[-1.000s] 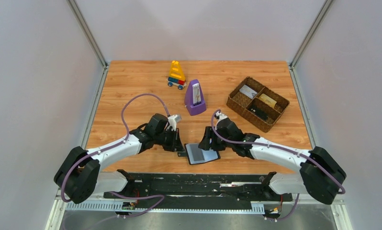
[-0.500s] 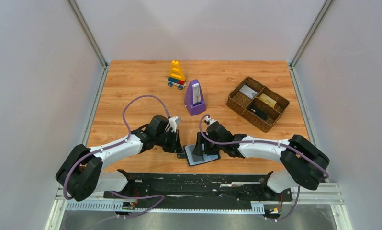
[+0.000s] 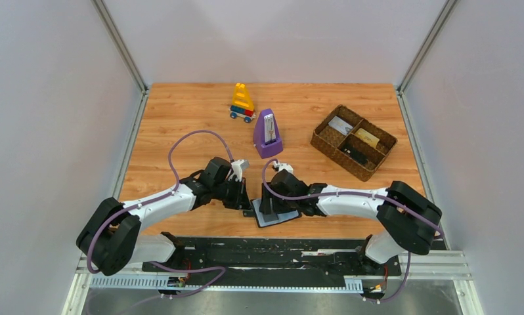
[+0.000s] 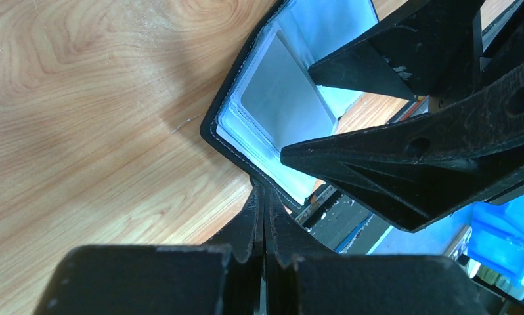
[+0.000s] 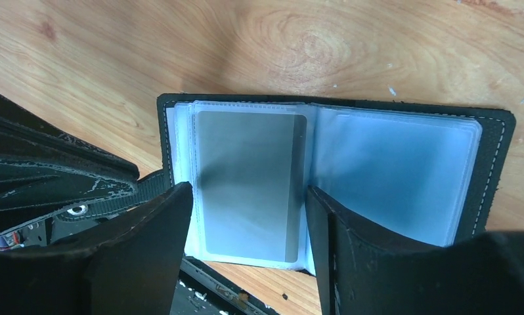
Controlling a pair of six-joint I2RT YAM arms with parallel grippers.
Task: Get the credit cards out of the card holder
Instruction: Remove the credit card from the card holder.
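The black card holder lies open near the table's front edge, its pale blue clear sleeves facing up. One grey credit card sits in the left-hand sleeve; the right panel shows only sleeves. My left gripper is shut on the holder's black strap at its left edge, seen in the left wrist view. My right gripper hangs open just above the holder, one finger on either side of the grey card, not gripping it.
A brown woven divided tray at the back right holds a yellowish card, a pale one and a dark one. A purple metronome and a toy brick car stand behind the arms. The table's front edge runs just below the holder.
My right gripper has slid left, from the holder's right edge to above its left panel, and its jaws have widened. The left gripper and the holder have stayed put.
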